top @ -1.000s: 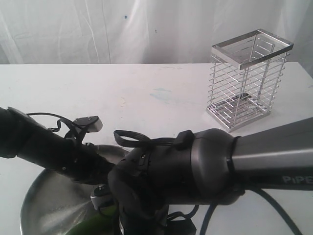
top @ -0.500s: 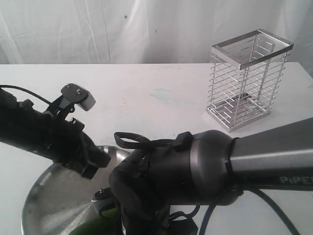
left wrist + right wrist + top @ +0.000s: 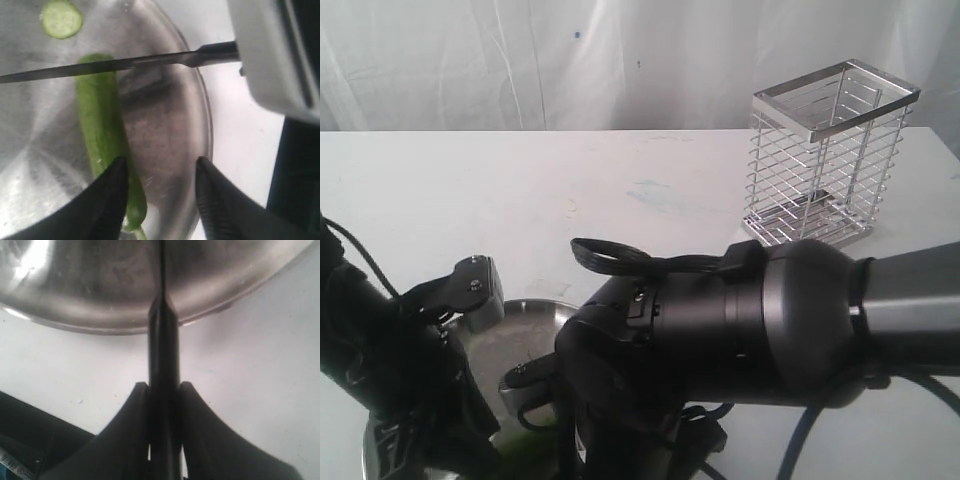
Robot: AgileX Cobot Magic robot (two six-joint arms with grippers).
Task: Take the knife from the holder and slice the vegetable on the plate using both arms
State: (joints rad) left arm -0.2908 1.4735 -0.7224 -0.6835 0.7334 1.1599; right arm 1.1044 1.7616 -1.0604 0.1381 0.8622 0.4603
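Your right gripper (image 3: 164, 390) is clamped on the black handle of the knife (image 3: 125, 62). Its blade reaches in over the rim of the plate (image 3: 172, 135) and crosses the vegetable (image 3: 100, 120) near its cut end. You see the vegetable lying on the plate, with a round slice (image 3: 61, 18) apart from it. Your left gripper (image 3: 160, 170) hangs over the stem end with its jaws apart, gripping nothing. The holder (image 3: 825, 160) stands well off on the table (image 3: 570, 190).
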